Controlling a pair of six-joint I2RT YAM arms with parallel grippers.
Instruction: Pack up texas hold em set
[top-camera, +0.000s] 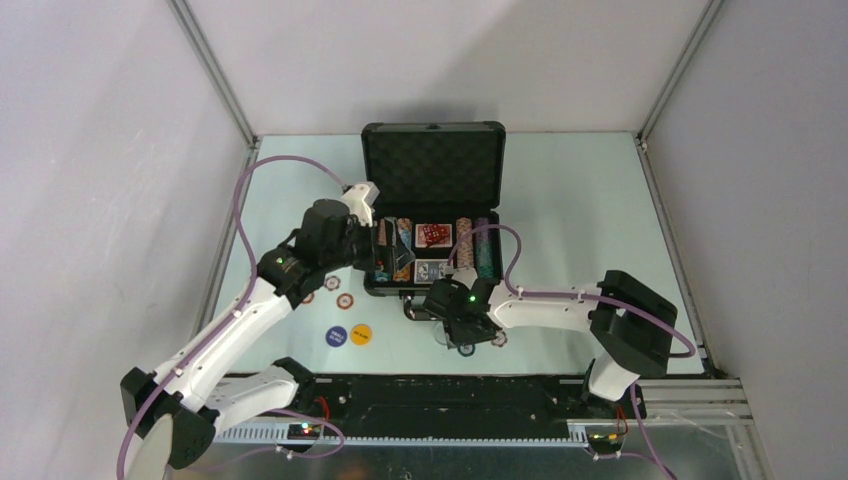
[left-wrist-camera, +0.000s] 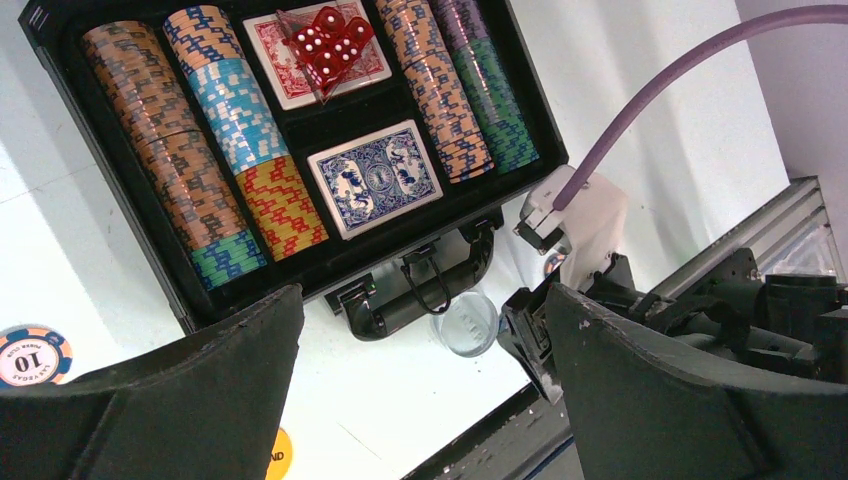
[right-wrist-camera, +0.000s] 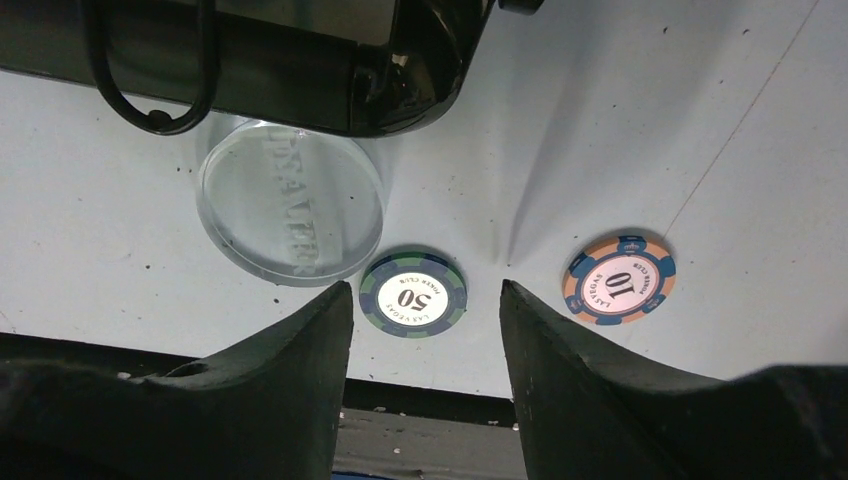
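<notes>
Black foam-lined hard case (top-camera: 432, 200) open, table centre. Striped chip rows (left-wrist-camera: 215, 150), two card decks (left-wrist-camera: 375, 178) and red dice (left-wrist-camera: 328, 40) packed. Outstanding at 6 o'clock: clear round button (right-wrist-camera: 290, 210), green 50 chip (right-wrist-camera: 413, 292), orange 10 chip (right-wrist-camera: 619, 279). At 7: blue and yellow buttons (top-camera: 348, 335). Left gripper (left-wrist-camera: 425, 310) wide, empty. Right gripper (right-wrist-camera: 425, 295) jaws apart, empty, astride 50 chip.

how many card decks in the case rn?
2: red-backed deck, red dice on top, in the middle slot by the lid; blue-backed deck by the handle. No others visible.
</notes>
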